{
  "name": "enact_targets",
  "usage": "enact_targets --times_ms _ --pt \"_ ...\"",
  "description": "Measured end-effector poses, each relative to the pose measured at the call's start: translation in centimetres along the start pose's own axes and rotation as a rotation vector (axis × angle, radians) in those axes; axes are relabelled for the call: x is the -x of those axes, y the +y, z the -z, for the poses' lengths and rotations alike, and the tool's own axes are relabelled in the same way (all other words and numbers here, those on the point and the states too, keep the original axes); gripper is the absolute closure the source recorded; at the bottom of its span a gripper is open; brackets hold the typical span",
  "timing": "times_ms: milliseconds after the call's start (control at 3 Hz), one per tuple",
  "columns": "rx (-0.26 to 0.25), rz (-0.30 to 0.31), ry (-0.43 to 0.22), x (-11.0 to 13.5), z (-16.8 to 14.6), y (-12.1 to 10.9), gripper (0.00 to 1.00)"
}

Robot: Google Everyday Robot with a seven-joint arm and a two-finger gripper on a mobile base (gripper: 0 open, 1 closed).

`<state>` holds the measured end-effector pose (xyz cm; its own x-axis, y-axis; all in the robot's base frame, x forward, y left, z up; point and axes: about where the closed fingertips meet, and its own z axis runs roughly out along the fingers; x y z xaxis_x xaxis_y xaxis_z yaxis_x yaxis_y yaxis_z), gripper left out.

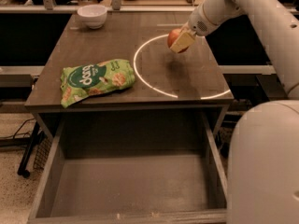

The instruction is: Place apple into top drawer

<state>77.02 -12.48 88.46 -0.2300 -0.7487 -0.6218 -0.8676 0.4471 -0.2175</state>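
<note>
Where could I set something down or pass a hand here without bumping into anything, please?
The top drawer is bare wall to wall. On the tabletop, room lies between the white bowl and the chip bag, and in the white circle's front half. It is crowded at the circle's back right, where the gripper holds the apple over the table.

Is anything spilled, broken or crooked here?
Nothing stands out. The hand holds the apple just above the table. The snack bag lies flat with nothing spilled, the bowl sits upright, and the drawer is open and looks undamaged.
</note>
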Motion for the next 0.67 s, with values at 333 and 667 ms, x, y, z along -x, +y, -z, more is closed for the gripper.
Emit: enact_targets --times_ms 333,667 --pt "0.082 0.067 -0.043 -0.4 3.0 4.0 1.0" --pt "0.143 0.125 -0.09 -2.2 6.1 8.4 1.0"
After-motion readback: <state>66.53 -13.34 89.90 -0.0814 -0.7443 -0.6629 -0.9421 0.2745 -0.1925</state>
